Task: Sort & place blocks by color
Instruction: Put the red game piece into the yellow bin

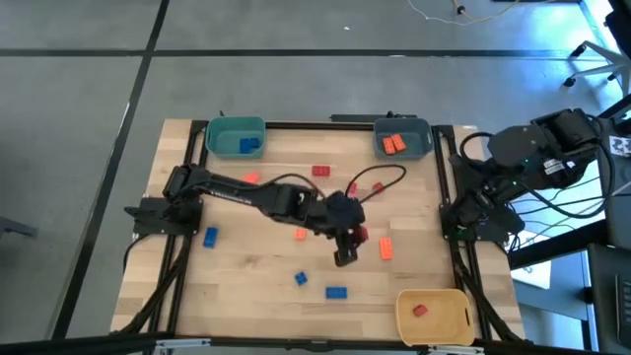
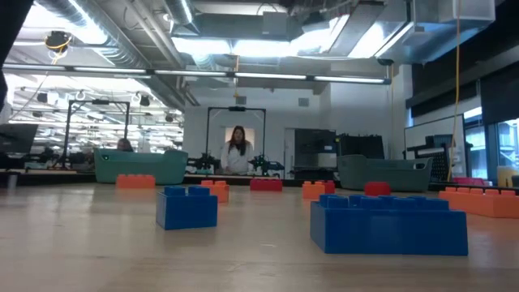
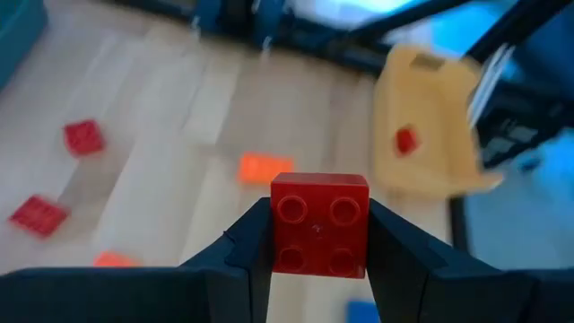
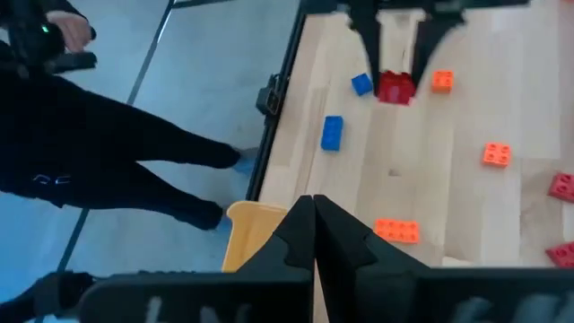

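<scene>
Left gripper [image 1: 346, 258] mid-table, jaws clamped; right gripper [image 4: 313, 235] retracted, jaws closed.

Three bins [image 1: 237, 137]; about thirteen blocks [image 1: 336, 292] in blue, orange, red.

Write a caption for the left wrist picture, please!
Left pincer grips a red block, with the yellow bin ahead.

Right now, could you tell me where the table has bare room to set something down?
The widest bare wood lies between the teal bin and the grey-blue bin, and in the front corner below the blue block. It is crowded mid-table, where the left gripper holds a red block among scattered blocks.
</scene>
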Tool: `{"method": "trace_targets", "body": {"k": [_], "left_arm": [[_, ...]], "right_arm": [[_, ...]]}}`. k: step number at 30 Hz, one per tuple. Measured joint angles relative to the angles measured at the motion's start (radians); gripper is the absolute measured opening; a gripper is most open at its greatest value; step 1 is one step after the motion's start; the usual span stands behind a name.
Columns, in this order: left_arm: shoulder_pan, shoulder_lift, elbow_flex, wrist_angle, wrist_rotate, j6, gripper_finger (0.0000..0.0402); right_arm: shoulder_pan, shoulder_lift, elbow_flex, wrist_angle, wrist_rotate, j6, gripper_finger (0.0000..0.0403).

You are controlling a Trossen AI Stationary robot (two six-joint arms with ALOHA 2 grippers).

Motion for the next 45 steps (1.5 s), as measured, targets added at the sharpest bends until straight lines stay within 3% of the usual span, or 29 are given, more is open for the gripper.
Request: {"method": "trace_targets", "body": {"k": [6, 9, 24, 29, 38, 45], "left_arm": [[-0.078, 0.000, 0.000, 0.084, -0.145, -0.032, 0.0126], [-0.101, 0.000, 0.000, 0.147, -0.169, -0.033, 0.0126], [-0.045, 0.000, 0.000, 0.211, -0.064, 0.006, 0.0126], [-0.025, 0.000, 0.000, 0.213, 0.020, 0.005, 0.0126], [-0.013, 0.000, 0.000, 0.225, 0.085, 0.005, 0.0126], [0.020, 0.000, 0.000, 0.259, 0.122, 0.005, 0.0126]], "right_arm": [[0.041, -0.071, -0.118, -0.001, 0.033, 0.003, 0.0004], [0.048, -0.095, -0.194, -0.003, 0.060, 0.004, 0.0004], [0.048, -0.039, -0.426, 0.113, 0.054, -0.165, 0.0007], [0.048, -0.002, -0.436, 0.184, 0.057, -0.213, 0.0034], [0.048, 0.044, -0.429, 0.246, 0.236, -0.439, 0.0089], [0.048, 0.067, -0.428, 0.358, 0.254, -0.572, 0.0091]]}}
